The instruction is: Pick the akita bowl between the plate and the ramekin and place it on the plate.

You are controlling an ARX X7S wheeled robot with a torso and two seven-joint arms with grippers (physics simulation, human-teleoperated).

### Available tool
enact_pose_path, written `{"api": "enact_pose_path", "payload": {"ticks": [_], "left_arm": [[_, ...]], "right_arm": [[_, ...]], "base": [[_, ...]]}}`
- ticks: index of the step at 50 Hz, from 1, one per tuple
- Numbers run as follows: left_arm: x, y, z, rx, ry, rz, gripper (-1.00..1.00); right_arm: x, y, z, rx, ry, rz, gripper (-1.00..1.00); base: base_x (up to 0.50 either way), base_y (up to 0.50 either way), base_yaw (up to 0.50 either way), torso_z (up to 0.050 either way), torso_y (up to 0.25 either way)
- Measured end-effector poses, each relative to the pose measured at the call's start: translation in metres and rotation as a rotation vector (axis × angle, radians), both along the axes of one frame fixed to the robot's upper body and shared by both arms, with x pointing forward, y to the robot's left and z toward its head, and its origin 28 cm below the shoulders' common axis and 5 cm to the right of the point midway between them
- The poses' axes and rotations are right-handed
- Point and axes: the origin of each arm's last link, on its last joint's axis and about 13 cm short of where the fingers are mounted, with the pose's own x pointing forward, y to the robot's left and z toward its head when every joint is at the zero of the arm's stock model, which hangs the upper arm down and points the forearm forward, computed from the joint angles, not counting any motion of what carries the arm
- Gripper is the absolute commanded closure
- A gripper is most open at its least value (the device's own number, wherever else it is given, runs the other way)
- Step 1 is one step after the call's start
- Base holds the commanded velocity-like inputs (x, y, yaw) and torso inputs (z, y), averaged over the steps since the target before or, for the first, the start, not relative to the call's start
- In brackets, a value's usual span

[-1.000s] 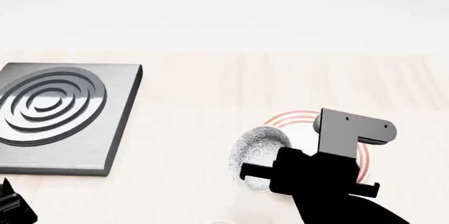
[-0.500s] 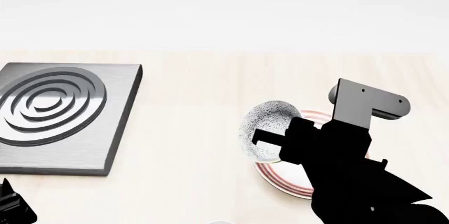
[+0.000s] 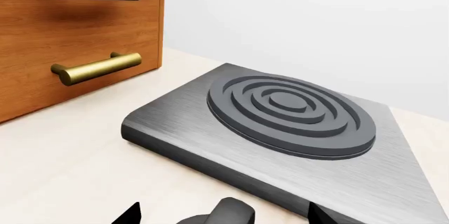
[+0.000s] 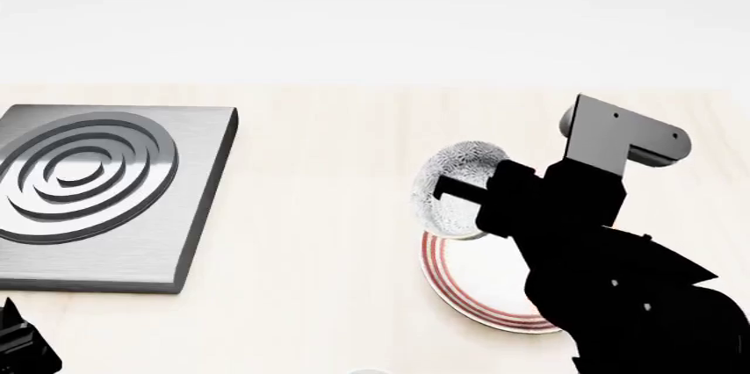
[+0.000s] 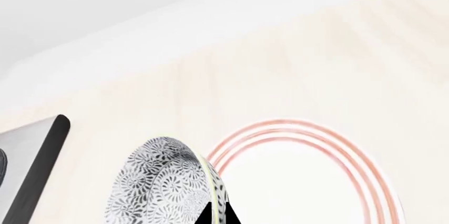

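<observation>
Tilting akita bowl [image 4: 459, 183] gripped by right end effector [image 4: 469, 207] above plate [image 4: 475, 282].

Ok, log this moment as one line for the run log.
phase: carry | right gripper: shut on akita bowl, tilted, above plate far rim | left gripper: idle, near stove plate | placed: no

Bare counter [image 4: 328, 216] is lying open between the burner slab [image 4: 100, 194] at far left and the plate [image 4: 469, 282], while the right arm [image 4: 609, 277] and its tilted bowl [image 4: 451, 190] are covering the plate's right and far sides.
</observation>
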Motion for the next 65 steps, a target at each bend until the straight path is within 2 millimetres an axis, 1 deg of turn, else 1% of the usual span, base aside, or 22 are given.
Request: {"api": "enact_pose_path", "payload": {"ticks": [18, 42, 51, 65], "left_arm": [[0.000, 0.000, 0.001, -0.001, 0.000, -0.001, -1.00], [0.000, 0.000, 0.000, -0.003, 0.000, -0.001, -1.00], [0.001, 0.000, 0.000, -0.002, 0.000, -0.001, -1.00], [0.001, 0.000, 0.000, -0.002, 0.000, -0.002, -1.00]], "right_arm": [[0.021, -0.005, 0.000, 0.045, 0.025, -0.043, 1.00], [0.045, -0.016, -0.010, 0.153, 0.075, -0.148, 1.00], [0.050, -0.018, -0.013, 0.193, 0.087, -0.182, 1.00], [0.050, -0.019, -0.020, 0.239, 0.104, -0.235, 1.00]], "base": [[0.00, 0.00, 0.00, 0.000, 0.001], [0.00, 0.00, 0.00, 0.000, 0.000], [0.00, 0.00, 0.00, 0.000, 0.000], [0.00, 0.00, 0.00, 0.000, 0.000]]}}
